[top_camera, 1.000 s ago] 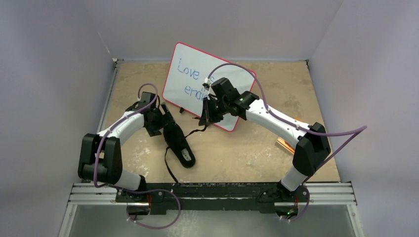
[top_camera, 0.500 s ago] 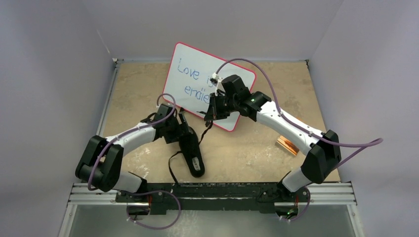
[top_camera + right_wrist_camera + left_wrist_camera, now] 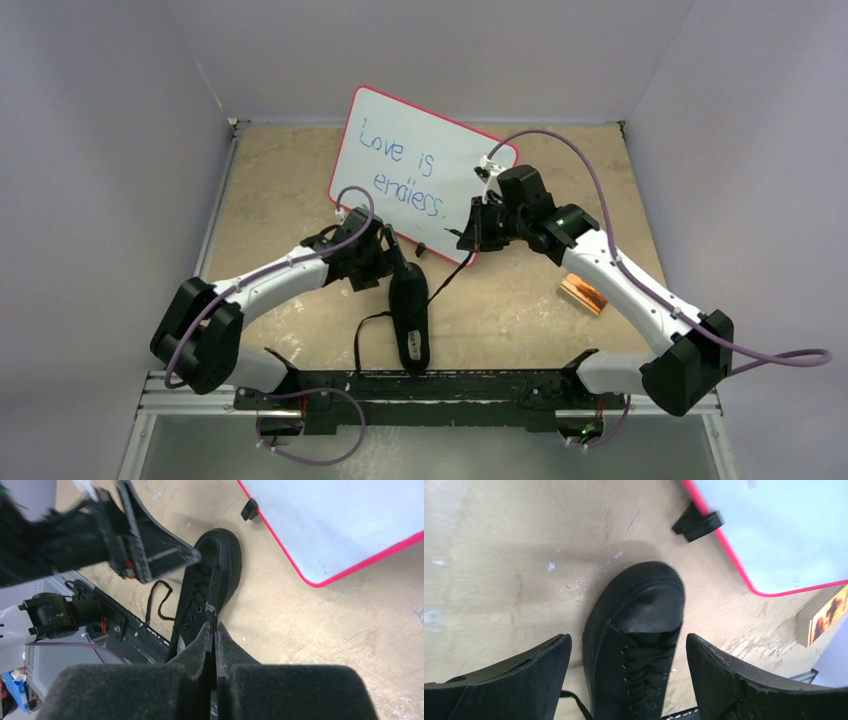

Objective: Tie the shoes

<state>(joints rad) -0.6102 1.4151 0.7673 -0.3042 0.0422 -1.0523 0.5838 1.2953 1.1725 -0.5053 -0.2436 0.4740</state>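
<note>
- Now the black sneaker lies on the table, its toe between the spread fingers of the left gripper, which grasps nothing.
- One lace runs straight from the sneaker to the right gripper, clenched on it.
- Beyond both grippers is a pink-rimmed whiteboard reading "Love is endless."

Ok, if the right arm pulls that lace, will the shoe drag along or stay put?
It will probably drag: the sneaker looks small and light on a smooth tabletop, and the left fingers straddle it without clamping. The lace looks thin and floppy, yet runs straight to the right fingers, so little slack remains.
</note>
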